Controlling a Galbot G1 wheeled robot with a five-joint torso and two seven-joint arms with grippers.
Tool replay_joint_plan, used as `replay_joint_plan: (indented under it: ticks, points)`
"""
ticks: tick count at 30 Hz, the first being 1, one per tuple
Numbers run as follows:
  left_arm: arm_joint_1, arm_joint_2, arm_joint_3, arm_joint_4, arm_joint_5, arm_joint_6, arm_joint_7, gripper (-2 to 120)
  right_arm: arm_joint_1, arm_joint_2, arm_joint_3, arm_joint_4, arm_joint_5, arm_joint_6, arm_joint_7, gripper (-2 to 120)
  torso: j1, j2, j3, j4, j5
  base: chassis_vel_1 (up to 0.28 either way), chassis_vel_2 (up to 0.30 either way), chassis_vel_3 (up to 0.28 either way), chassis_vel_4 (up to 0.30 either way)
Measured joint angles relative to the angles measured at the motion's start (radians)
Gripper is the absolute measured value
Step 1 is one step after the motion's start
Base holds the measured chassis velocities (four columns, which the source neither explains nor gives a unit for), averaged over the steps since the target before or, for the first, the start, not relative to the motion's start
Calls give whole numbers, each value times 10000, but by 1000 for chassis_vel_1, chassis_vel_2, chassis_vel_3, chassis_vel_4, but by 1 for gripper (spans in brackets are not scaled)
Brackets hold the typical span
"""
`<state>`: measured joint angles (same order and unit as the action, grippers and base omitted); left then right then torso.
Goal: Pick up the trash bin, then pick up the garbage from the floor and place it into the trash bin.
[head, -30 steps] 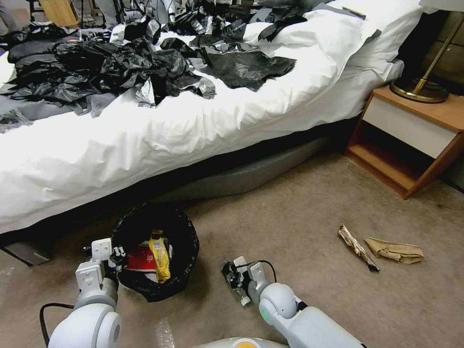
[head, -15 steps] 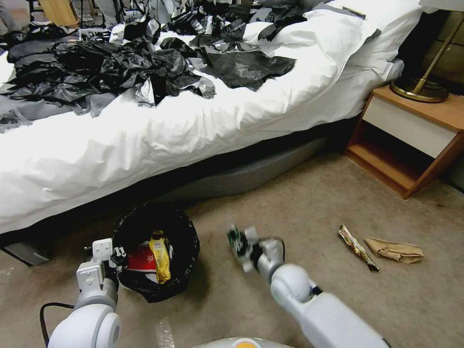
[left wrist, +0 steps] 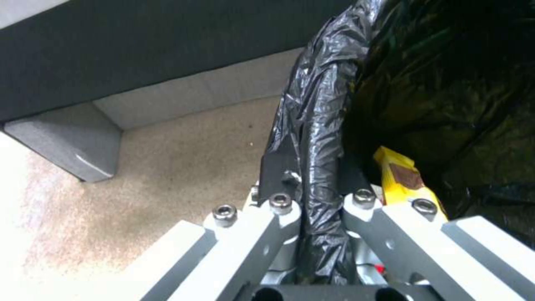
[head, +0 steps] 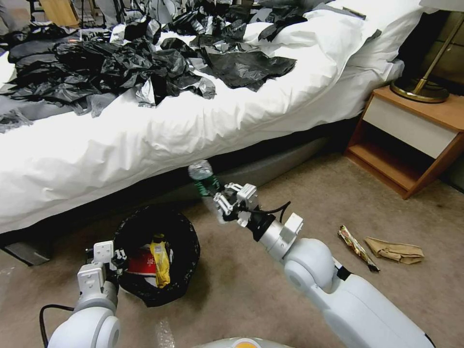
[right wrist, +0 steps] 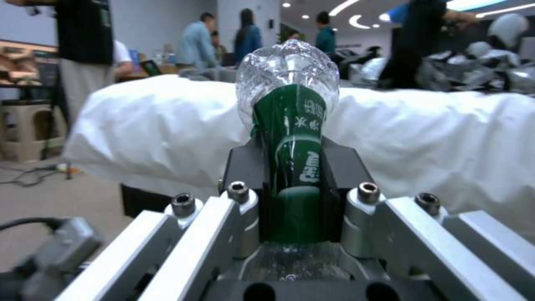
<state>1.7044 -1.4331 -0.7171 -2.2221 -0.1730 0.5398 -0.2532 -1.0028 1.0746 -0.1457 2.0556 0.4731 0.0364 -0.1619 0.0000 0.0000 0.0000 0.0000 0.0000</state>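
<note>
The trash bin, lined with a crinkled black bag, sits low at the left in front of the bed, and my left gripper is shut on its near-left rim. Inside lie a yellow wrapper and a red packet. My right gripper is raised above and to the right of the bin, shut on a clear plastic bottle with a green label. On the floor at the right lie a patterned wrapper and a brown paper bag.
A bed with white bedding and loose black bags runs across the back. A wooden nightstand with a lamp base stands at the right. Open carpet lies between the bin and the wrapper.
My right arm has lifted the bottle from the carpet beside the bin and raised it nearly straight up, still to the right of the bin. The left gripper and the bin have barely moved.
</note>
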Motion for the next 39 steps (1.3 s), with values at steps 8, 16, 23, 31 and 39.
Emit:
replay_joint_plan:
  ticks: [8,16,23,31,39]
  points:
    - [-44,-36,69,24,69,-1,6,1,7,-226,-622,218,-35,-10,-144,14,0,0,0,0,0,0,0,0,0]
    - [-127,-133,224,90,225,-1,8,1,166,-128,-1805,-917,-382,-49,-53,14,0,0,0,1,0,0,0,0,0]
    - [-166,-247,333,92,306,-4,10,1,134,405,-2088,-1666,-445,-533,164,26,0,0,0,0,-1,0,0,0,0]
    - [-127,-348,511,90,452,-39,16,1,231,836,-2361,-2108,-570,-654,249,59,0,0,0,0,-1,0,0,0,0]
    - [-151,-374,552,64,492,-56,21,1,278,818,-2374,-2113,-589,-729,288,88,0,0,0,0,-1,0,0,0,0]
